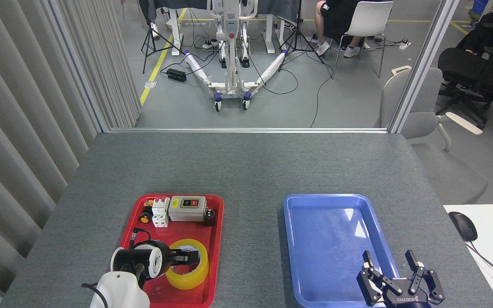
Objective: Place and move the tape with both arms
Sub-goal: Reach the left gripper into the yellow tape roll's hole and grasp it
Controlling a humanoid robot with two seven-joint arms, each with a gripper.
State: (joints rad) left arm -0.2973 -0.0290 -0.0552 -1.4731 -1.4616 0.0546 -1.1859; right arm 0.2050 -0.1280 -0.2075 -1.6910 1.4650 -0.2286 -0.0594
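A red tray (215,239) is sitting on the grey table (246,167). At its far end a grey switch box (188,208), a white breaker (160,212) and an orange button (144,219) are lying. Right of the red tray a blue tray (328,248) is resting; further right, a mouse (463,225).

Grey table (246,171) with red tray (216,239), blue tray (291,239)

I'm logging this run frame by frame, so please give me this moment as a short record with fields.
tape: wide translucent yellow tape roll lying flat in the red plastic tray
left gripper: pointing down over the roll's core; open or shut cannot be told
right gripper: open, holding nothing, at the near right corner of the blue plastic tray
blue tray: holds nothing
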